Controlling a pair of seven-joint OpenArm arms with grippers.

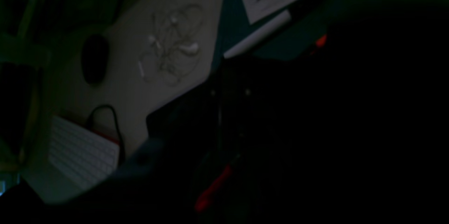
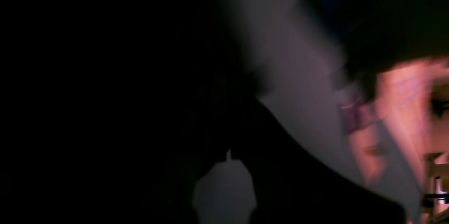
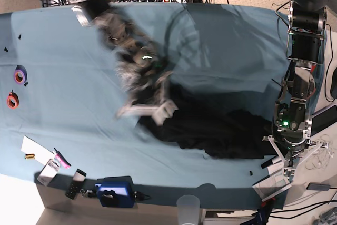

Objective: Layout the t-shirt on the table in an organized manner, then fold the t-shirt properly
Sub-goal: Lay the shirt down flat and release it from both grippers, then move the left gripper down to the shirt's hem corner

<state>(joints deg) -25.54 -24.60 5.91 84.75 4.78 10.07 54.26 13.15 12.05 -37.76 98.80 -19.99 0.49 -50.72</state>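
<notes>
The black t-shirt lies bunched on the teal table, right of centre. My right gripper is blurred at the shirt's upper left edge. In the right wrist view its fingertips meet, so my right gripper is shut. That view is too dark to show any cloth between the fingertips. My left gripper hangs shut at the table's right edge, just past the shirt's right end. The left wrist view is very dark, with black fabric filling its right side.
A purple tape roll and a red tape roll lie at the left edge. At the front edge stand a blue device and a clear cup. The neighbouring desk holds earbuds, a mouse and a keyboard.
</notes>
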